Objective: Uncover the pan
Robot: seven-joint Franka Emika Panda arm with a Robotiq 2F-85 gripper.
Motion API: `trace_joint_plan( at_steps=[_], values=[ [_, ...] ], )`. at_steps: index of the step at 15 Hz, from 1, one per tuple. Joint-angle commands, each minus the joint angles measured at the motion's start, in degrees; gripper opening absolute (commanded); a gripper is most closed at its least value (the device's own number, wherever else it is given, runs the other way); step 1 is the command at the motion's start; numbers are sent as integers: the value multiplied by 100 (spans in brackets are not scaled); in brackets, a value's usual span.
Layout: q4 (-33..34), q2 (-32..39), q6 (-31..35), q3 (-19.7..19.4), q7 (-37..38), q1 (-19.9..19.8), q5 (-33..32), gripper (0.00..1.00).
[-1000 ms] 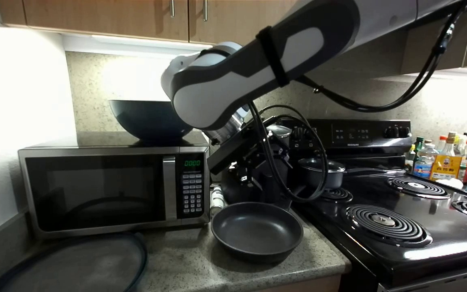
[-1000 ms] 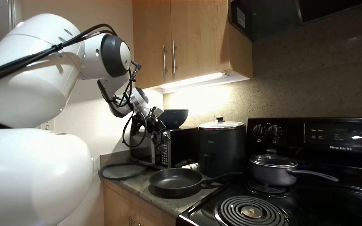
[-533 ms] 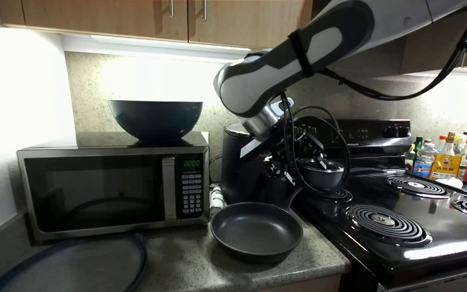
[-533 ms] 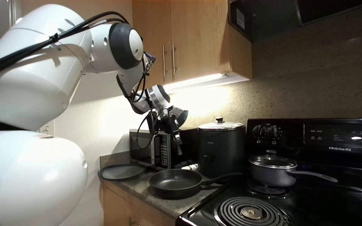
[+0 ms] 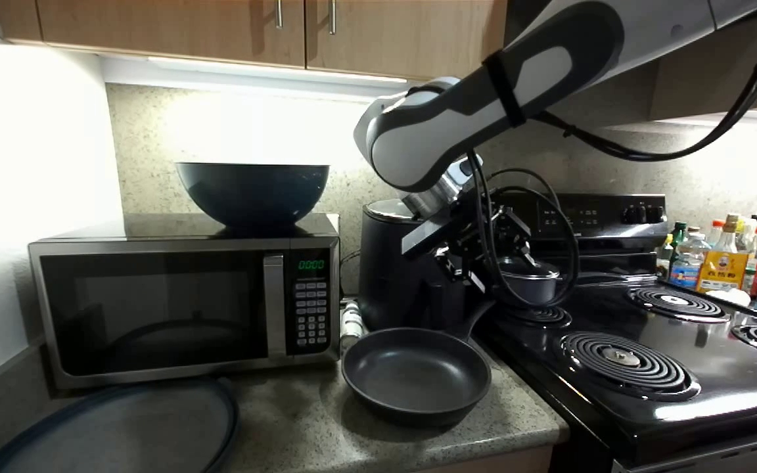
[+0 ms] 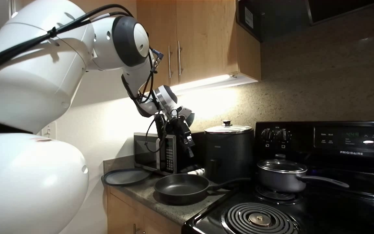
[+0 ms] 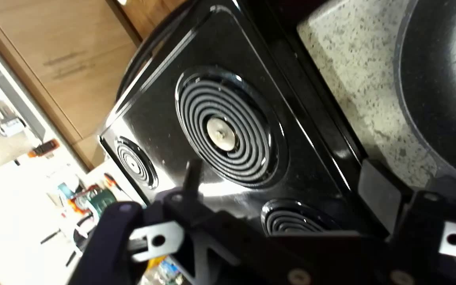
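Note:
The pan (image 5: 418, 374), a dark shallow frying pan, sits on the counter with its inside bare and nothing on top. It also shows in an exterior view (image 6: 182, 188) and at the right edge of the wrist view (image 7: 445, 87). A flat round grey disc with a dark rim (image 5: 122, 427) lies on the counter, also seen in an exterior view (image 6: 127, 177). My gripper (image 5: 503, 270) is in the air above and behind the pan, apart from it. In the wrist view the gripper (image 7: 287, 184) has its fingers wide apart with nothing between them.
A grey saucepan (image 6: 281, 178) with a glass lid stands on a rear burner. A tall black pot (image 6: 227, 156) stands behind the pan. A microwave (image 5: 181, 309) bears a dark bowl (image 5: 253, 194). Bottles (image 5: 720, 263) stand beyond the stove (image 5: 615, 309).
The arm and gripper have moved right in both exterior views, from in front of the tall pot toward the saucepan side, slowing in the last half second. Pan and disc have not moved.

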Motion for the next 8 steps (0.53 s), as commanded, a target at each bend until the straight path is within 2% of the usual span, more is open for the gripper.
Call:
trace_joint_plan(
  at_steps=[1, 3, 4, 8],
  values=[
    [44, 110, 695, 91, -776, -195, -873, 100],
    [108, 143, 1177, 144, -1128, -313, -1040, 100],
    [59, 124, 857, 120, -710, -211, -895, 100],
    [80, 159, 906, 133, -746, -243, -903, 100]
  ],
)
